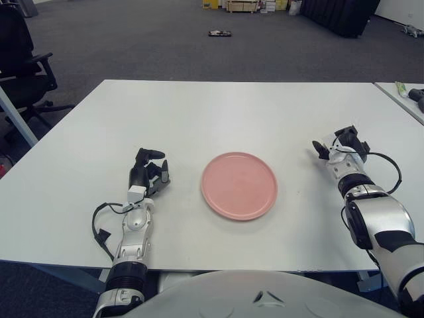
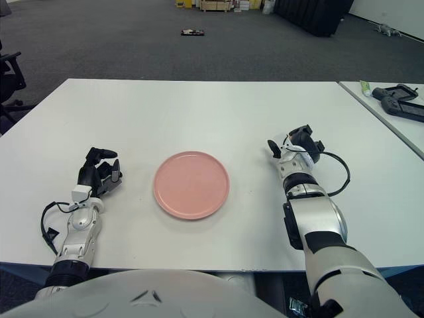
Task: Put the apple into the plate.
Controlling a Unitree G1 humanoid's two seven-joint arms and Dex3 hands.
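1. No apple anywhere in my sight: not on the table, not in either hand, not in the plate. Where it is, I cannot tell.
2. The pink plate lies bare at the middle of the table, near my edge, with nothing in it.
3. My right hand is well to the right of the plate, low over the tabletop. The fingers look loosely spread and hold nothing.
4. My left hand shows to the left of the plate, fingers curled inward, gripping nothing.
5. My read: the task sits at its very start. There is no fruit to grasp yet, so the step in hand is finding it.
6. The next move calls for the apple to come into view. Then the nearer hand must open wide, close round it and carry it over the plate.
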